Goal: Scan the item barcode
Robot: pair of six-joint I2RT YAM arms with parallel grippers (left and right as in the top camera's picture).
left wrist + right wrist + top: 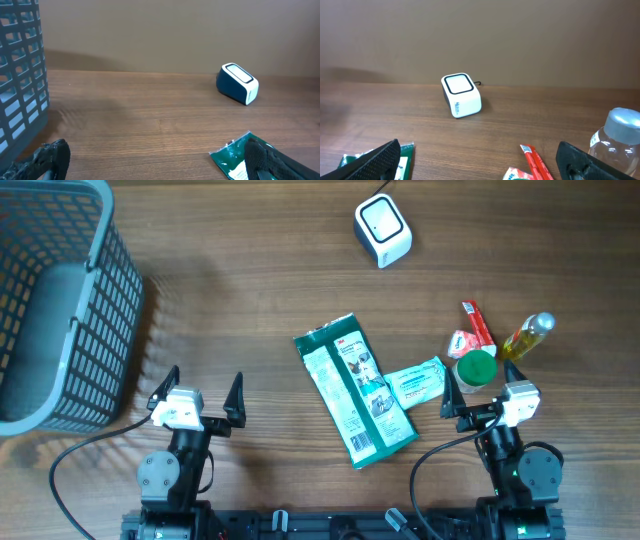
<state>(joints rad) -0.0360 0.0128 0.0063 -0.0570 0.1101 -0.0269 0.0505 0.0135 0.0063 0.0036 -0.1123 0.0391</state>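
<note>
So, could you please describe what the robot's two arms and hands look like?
The left arm and right arm are black, with round joint housings. The left hand and right hand each have a white block behind two black, pointed, tapering fingers. A thin black cable loops out beside each arm. No markings are legible.

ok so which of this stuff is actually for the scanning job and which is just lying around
For the job:
- scanner
- goods, any of which could be the item to scan: green packet, small packet, red tube, green-lidded tub, bottle

Just lying about:
- basket, going by the task as worded
</note>
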